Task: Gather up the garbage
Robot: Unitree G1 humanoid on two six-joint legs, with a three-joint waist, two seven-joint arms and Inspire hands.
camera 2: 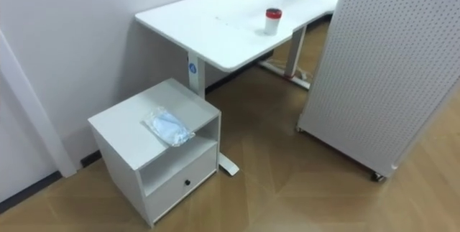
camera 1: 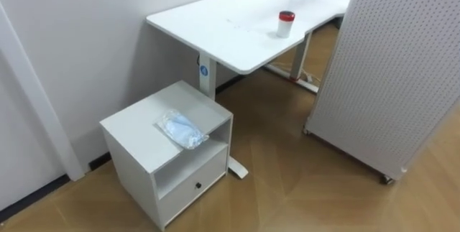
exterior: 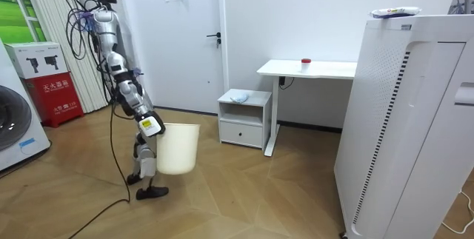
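A crumpled clear bag with blue stuff inside (camera 1: 183,129) lies on top of a low white cabinet (camera 1: 136,135) against the wall. In the room view I stand on the wood floor a couple of steps from that cabinet (exterior: 244,117), facing it. My right hand (exterior: 150,126) grips the rim of a white bin (exterior: 178,149), which hangs at my side clear of the floor. A small red-lidded cup (camera 1: 286,24) stands upright on the white desk (camera 1: 230,34) beyond the cabinet.
A tall white perforated panel on wheels (camera 1: 402,74) stands at the right, close to the desk's end. The cabinet has an open shelf and a drawer (camera 1: 194,182) below. A red box (exterior: 55,95) and a washing machine (exterior: 18,124) sit behind me.
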